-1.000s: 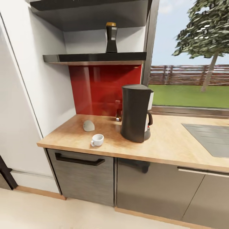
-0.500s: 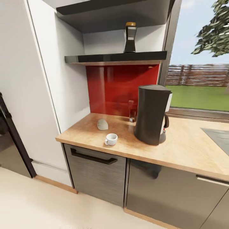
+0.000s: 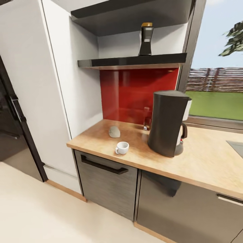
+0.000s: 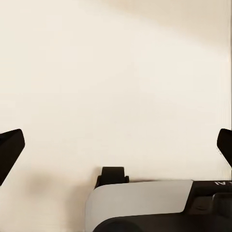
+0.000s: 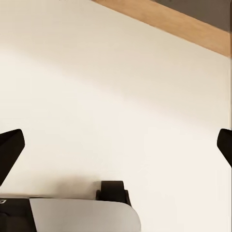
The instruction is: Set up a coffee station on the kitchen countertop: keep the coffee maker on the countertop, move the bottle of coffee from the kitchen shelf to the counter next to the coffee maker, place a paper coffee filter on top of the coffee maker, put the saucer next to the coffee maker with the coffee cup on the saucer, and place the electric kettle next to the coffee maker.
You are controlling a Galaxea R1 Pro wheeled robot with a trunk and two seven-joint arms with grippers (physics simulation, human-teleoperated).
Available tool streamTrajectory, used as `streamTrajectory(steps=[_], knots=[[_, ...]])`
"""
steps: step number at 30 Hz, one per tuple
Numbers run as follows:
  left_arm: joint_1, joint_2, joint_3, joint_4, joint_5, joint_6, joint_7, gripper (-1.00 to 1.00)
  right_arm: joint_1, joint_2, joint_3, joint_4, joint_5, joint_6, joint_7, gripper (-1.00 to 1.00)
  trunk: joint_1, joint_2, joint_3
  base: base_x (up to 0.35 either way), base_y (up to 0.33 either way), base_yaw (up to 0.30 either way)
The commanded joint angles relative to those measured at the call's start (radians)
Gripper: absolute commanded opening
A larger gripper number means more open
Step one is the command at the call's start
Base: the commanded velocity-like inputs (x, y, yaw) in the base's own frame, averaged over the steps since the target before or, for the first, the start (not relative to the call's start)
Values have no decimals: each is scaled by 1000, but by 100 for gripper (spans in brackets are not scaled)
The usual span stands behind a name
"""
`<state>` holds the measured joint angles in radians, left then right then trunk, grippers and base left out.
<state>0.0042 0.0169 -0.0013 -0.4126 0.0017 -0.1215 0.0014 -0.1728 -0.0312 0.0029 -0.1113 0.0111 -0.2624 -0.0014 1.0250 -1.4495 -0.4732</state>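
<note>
The coffee maker [image 3: 167,123] stands on the kitchen countertop [image 3: 199,163], near the window. To its left lie the grey-white paper coffee filter [image 3: 114,132] and, closer to the front edge, the white coffee cup [image 3: 122,147]. The bottle of coffee [image 3: 146,38] stands upright on the black kitchen shelf [image 3: 131,61], above the red splashback. The saucer and the electric kettle are out of view. My left gripper [image 4: 116,147] is open over beige floor, with nothing between its fingers. My right gripper [image 5: 116,147] is open too, also over the floor.
A tall white panel [image 3: 54,84] closes the counter's left end, with a black fridge [image 3: 10,131] beyond it. Grey cabinet fronts with a black handle [image 3: 104,165] sit below. A sink edge [image 3: 236,146] shows at the right. A wooden plinth strip [image 5: 169,21] borders the floor.
The whole head view has shifted: the counter and shelf now sit further right and the fridge has come into view, so the camera moved. The things on the counter have not moved.
</note>
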Motion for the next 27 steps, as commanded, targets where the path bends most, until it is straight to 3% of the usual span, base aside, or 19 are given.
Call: streamTrajectory(steps=[1, 11, 21, 27], knots=[[0, 0, 0, -2, 0, -1, 0, 100, -1, 0, 0, 1, 1, -3, 0, 100, 0, 0, -1, 0, -287, 199], [0, 1, 1, -2, 1, -1, 0, 100, -1, 0, 1, 1, 1, -3, 0, 100, 0, 0, -1, 0, -108, 242], [0, 1, 2, -3, 1, -1, 0, 100, -1, 2, 1, 1, 1, -3, 0, 100, 0, 0, 0, 0, -6, 70], [0, 2, 3, -3, 1, -2, 0, 100, -1, 3, 1, 1, 1, -4, -2, 100, 0, 0, 0, 0, -1, 206]])
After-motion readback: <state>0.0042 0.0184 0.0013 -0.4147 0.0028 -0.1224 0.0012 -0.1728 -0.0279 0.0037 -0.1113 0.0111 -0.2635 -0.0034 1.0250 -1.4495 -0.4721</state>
